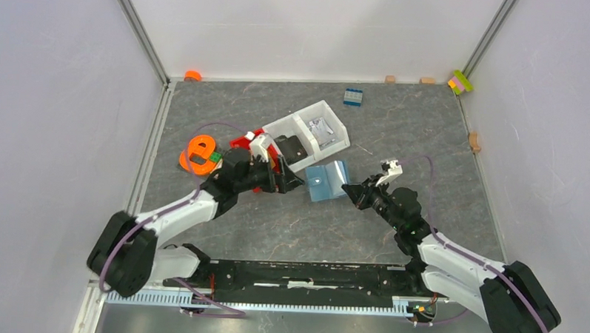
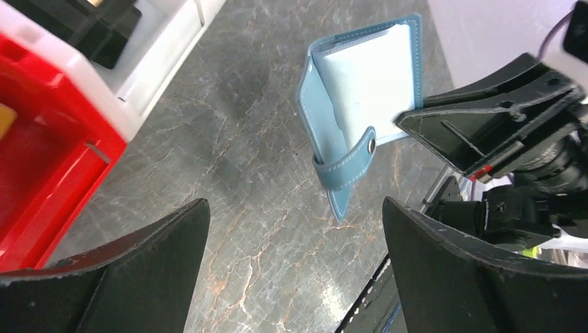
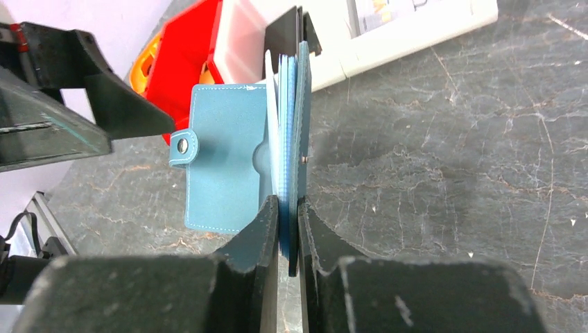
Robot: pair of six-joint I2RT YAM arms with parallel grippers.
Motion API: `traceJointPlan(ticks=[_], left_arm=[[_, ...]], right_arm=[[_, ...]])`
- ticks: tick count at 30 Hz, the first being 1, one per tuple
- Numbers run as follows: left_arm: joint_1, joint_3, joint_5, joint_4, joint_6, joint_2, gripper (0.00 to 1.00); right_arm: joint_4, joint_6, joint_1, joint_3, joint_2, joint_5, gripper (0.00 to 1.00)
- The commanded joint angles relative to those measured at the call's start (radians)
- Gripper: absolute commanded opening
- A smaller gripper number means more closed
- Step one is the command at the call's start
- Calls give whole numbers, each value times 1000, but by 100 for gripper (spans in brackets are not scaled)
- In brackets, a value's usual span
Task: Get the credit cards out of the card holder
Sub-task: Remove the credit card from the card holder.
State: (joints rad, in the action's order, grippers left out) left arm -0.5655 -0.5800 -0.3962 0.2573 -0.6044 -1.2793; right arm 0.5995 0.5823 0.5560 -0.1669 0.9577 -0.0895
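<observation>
- Above where the grey marbled table (image 1: 275, 225) lies bare at mid-field, the card holder (image 1: 322, 184) is held spread open, teal outside and pale blue inside.
- Noted: the right gripper (image 3: 288, 202) is clenched on one leaf of the card holder. That leaf stands on edge between the two fingers.
- The other leaf hangs in the air, with its snap tab (image 3: 182, 146) on the side toward the left arm.
- The gripped leaf is seen edge-on as thin stacked layers. Whether credit cards are among them cannot be told.
- The left gripper (image 2: 295, 211) is released, fingers spread wide with nothing between them. It hangs just beside the tab side of the card holder, apart from it.
- A white two-compartment bin (image 1: 297, 115) stands beyond the card holder, and a red bin (image 2: 48, 173) sits against its left side.
- A blue studded brick (image 1: 353, 97) lies near the far wall, well apart from both grippers.
</observation>
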Motion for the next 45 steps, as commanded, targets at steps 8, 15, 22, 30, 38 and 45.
traceJointPlan(ticks=[8, 15, 22, 30, 38, 45], left_arm=[[15, 252, 138, 317, -43, 437, 100], [14, 211, -89, 523, -113, 225, 100], [15, 204, -88, 538, -158, 184, 100], [26, 323, 90, 565, -197, 402, 100], [-5, 335, 199, 413, -136, 520, 100], [-56, 170, 62, 321, -78, 242, 100]], right_arm=[[126, 12, -3, 38, -102, 31, 0], [178, 8, -3, 70, -144, 6, 0], [177, -4, -3, 69, -171, -9, 0], [160, -10, -2, 79, -218, 18, 0], [204, 2, -2, 83, -195, -18, 0], [210, 11, -2, 84, -189, -13, 1]])
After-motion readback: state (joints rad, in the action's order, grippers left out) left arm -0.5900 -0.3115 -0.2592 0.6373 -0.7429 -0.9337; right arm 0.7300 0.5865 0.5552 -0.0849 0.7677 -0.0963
